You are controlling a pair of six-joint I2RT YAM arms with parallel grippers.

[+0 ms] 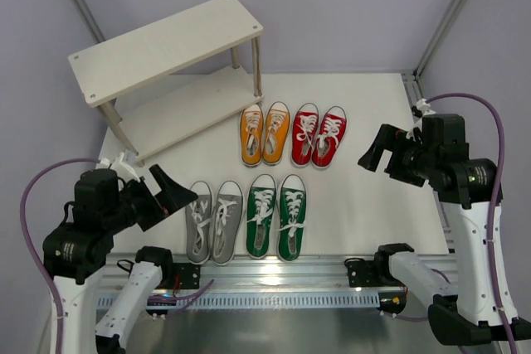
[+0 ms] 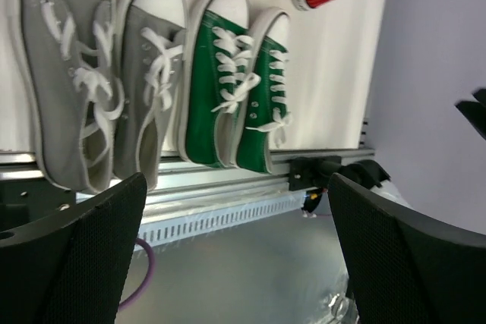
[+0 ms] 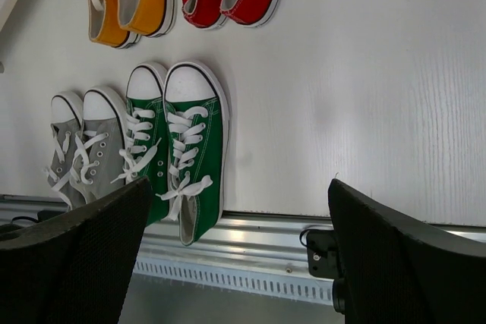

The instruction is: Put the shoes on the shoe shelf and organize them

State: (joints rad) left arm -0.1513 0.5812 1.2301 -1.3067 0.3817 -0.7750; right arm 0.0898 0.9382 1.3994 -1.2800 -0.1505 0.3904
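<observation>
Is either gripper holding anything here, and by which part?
Nothing is held: the left gripper and right gripper are both open and empty.

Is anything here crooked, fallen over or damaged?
Only the shoe shelf stands out: it sits turned at an angle at the far left, not square with the table. The shoes lie upright in two neat rows.

Pale lavender walls (image 1: 348, 6) behind, grey metal struts (image 1: 449, 12) slanting in the corners; white wood-grain tabletop (image 1: 382, 205), aluminium rail (image 1: 274, 264) along near edge.
</observation>
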